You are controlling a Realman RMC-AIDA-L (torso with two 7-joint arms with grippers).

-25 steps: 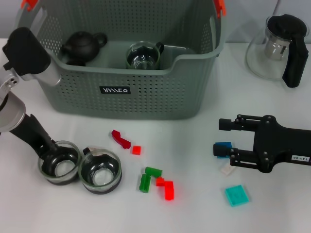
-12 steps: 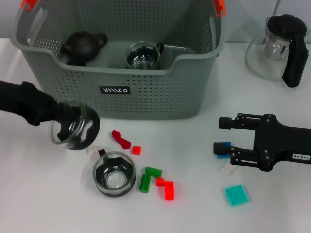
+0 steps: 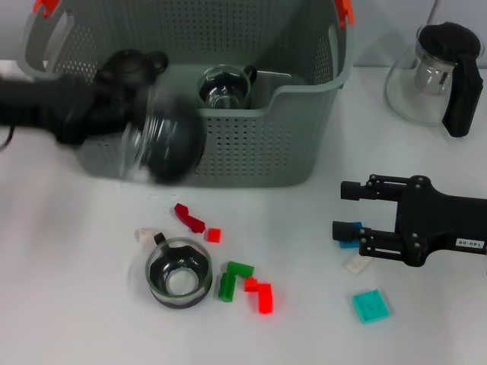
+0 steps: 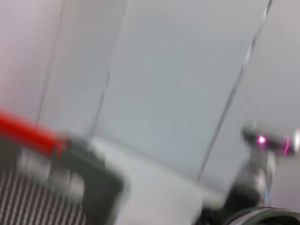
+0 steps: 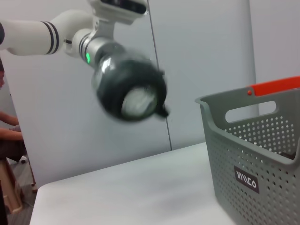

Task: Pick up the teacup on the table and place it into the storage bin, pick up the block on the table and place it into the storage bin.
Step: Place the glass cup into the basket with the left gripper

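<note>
A glass teacup (image 3: pixel 161 141) hangs in the air, blurred by motion, in front of the left part of the front wall of the grey storage bin (image 3: pixel 251 156). My left gripper (image 3: pixel 122 125) is shut on it. The right wrist view shows that teacup (image 5: pixel 130 92) held high by the left arm, well clear of the storage bin (image 5: pixel 253 154). A second teacup (image 3: pixel 179 274) stands on the table. Blocks lie near it: red (image 3: pixel 189 218), green (image 3: pixel 232 278), red (image 3: pixel 260 293). My right gripper (image 3: pixel 348 211) is open well above the table, with a blue block (image 3: pixel 350 233) at its nearer finger.
Inside the bin sit a black teapot (image 3: pixel 129 68) and a glass cup (image 3: pixel 224 87). A glass pitcher with a black handle (image 3: pixel 435 72) stands at the far right. A teal block (image 3: pixel 370 306) and a white block (image 3: pixel 355 264) lie near the right gripper.
My left arm lifted one teacup off the table at the left and swung it up and right toward the bin. The other teacup shifted slightly right. The right arm barely moved.
</note>
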